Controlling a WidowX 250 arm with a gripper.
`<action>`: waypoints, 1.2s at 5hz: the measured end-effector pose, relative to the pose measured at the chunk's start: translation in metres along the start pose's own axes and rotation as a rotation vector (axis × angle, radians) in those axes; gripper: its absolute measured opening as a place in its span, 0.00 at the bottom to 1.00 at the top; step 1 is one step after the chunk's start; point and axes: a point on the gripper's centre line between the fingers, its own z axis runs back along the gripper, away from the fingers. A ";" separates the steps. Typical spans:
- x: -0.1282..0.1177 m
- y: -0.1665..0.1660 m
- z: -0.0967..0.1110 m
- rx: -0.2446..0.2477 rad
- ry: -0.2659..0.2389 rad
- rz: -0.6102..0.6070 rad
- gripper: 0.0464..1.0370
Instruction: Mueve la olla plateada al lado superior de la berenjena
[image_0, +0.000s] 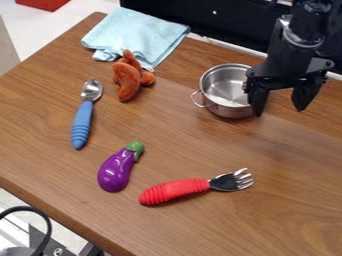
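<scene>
Wood-grain brown table (180, 132), w/ lt. blue cloth (137, 34), rumpled, at its far edge, upper L of view. Orange-brown plush (130, 77) just below cloth. Spoon (83, 116) L of plush, metal bowl up-view, blue ribbed hdl. toward bottom. Silver pot (224, 92) upright, R of plush & well apart, loop hdl. on L side. Purple eggplant (117, 169) lower L, green stem end pointing up & R. Fork (194, 188) near it on R, red ribbed hdl. nearer eggplant, metal tines R.
</scene>
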 end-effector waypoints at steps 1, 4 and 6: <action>-0.005 0.005 -0.014 0.037 0.022 -0.008 0.96; 0.007 0.033 -0.005 -0.003 0.027 -0.039 0.96; 0.042 0.053 0.001 -0.051 -0.029 0.301 0.96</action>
